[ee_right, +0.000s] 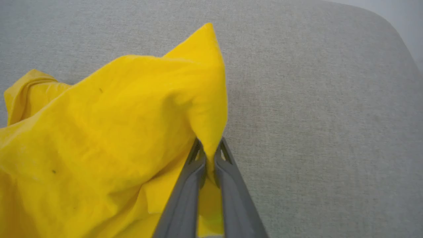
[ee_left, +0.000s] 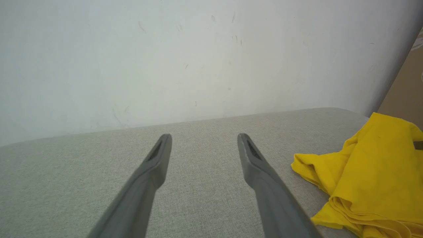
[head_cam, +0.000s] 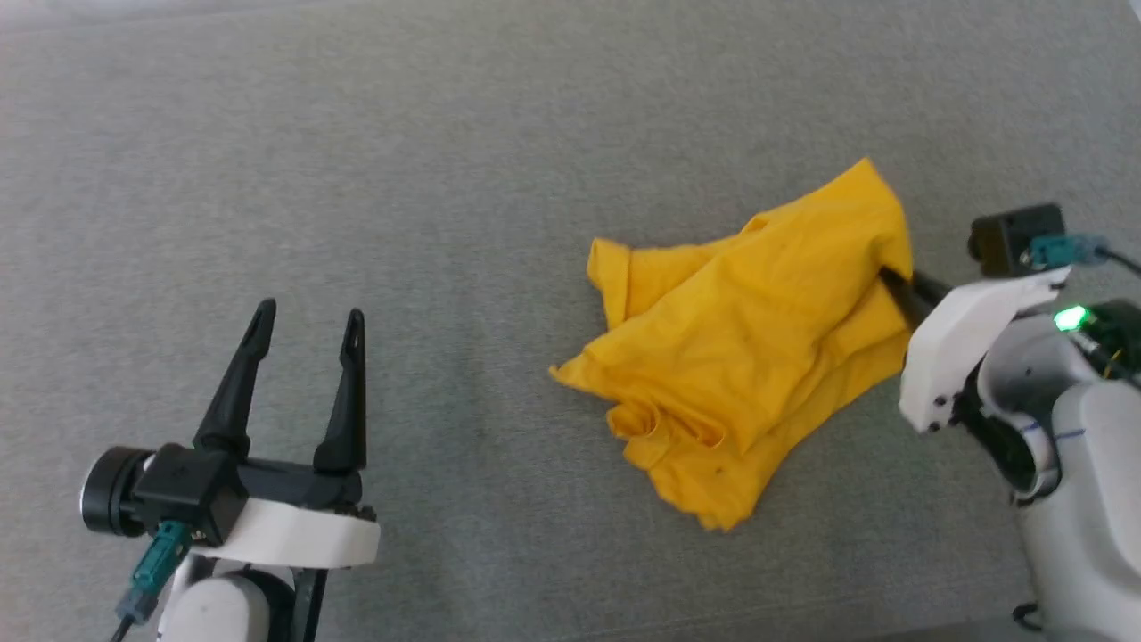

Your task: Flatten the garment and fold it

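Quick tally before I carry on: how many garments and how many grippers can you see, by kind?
garment, yellow: 1
grippers: 2 (left gripper open, right gripper shut on the garment)
Total: 3

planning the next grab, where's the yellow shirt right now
In the head view the yellow shirt lies crumpled right of centre on the grey surface, its right edge pinched by the right gripper, well apart from the open left gripper.

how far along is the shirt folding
Done: nothing yet; the garment lies crumpled on the grey surface. In hand: the right gripper is shut on its edge, the left gripper open, clear of the cloth. Left: spreading it flat, then every fold.
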{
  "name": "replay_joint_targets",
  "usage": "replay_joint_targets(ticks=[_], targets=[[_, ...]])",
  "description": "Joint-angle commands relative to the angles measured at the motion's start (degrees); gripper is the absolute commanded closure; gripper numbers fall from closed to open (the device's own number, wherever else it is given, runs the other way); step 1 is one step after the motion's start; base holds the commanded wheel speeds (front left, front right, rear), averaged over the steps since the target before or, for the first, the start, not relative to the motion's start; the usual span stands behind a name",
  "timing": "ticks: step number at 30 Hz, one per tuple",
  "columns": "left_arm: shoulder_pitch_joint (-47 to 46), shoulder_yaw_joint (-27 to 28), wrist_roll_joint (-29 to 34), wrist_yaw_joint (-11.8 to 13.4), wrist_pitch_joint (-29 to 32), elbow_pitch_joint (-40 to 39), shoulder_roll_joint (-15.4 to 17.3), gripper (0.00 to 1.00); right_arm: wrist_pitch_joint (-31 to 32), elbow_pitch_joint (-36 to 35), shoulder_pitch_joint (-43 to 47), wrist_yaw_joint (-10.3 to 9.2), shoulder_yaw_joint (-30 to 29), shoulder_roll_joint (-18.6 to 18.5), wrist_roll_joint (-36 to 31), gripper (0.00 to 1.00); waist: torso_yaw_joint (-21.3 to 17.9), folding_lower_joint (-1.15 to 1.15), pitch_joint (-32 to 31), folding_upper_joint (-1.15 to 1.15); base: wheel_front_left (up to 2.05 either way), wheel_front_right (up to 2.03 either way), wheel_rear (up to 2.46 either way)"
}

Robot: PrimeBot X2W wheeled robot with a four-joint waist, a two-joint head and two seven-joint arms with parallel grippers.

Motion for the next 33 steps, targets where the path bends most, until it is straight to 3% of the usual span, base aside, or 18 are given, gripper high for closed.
replay_joint_targets(ticks=[1,19,33], targets=[[-1.08,-0.14,0.69,0.14,0.19,-0.39,0.48,0.0,-0.4,0.45,-1.53,-0.12,-0.28,-0.7,-0.33,1.0,-2.28,-0.01,2.19,0.0,0.0,0.0,0.0],[-6.36,-3.82,2.84,-1.87,5.18,-5.17,4.24,0.0,-3.3,5.72,-10.96,-0.12,-6.61,-4.33,-2.87,1.0,-10.42,-0.01,8.33,0.0,0.0,0.0,0.0],[-9.49,-4.17,3.52,-2.46,8.16,-9.22,7.26,0.0,-7.21,9.53,-18.26,-0.12,-14.07,-6.08,-7.32,1.0,-11.76,-0.01,15.98,0.0,0.0,0.0,0.0]])
